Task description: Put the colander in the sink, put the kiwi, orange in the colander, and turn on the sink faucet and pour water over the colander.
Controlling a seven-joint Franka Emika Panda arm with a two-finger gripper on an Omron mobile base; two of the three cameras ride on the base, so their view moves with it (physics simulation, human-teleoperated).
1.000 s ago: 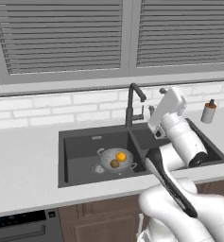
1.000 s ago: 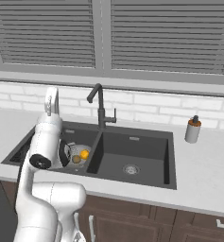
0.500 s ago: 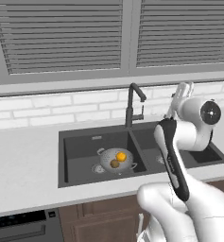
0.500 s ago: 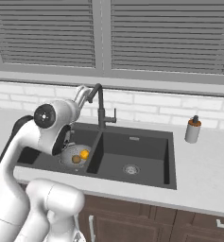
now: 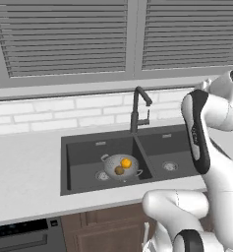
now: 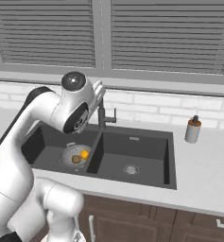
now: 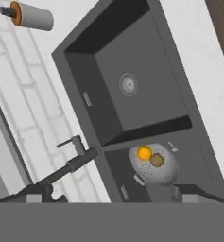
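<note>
Where the left basin of the sink dips down, sits the colander, just right of the drain spot near the middle wall. Looks round, shiny and silver, full of tiny holes, with two small loop handles sticking out at its sides. Stands upright on its little foot.

Inside, holds the orange, a bright yellow-orange ball, and the kiwi, a dull brown little oval. Touching or nearly touching each other, orange toward the back wall, kiwi toward the front edge. Same pair seen from the other side too: colander, orange, kiwi.

Behind the wall between the two basins, on the back rim, stands the sink faucet, tall, dark grey and thin, with a bent spout and a small side lever. No water seen coming out.

High above the sink, looking down, hangs the gripper, its two dark tips spread wide apart, pinching nothing. Below it, colander with both fruits in it.

Right basin bare, with its round silver drain. On the counter past the right edge of the sink, near the back wall, stands a pale soap bottle.
</note>
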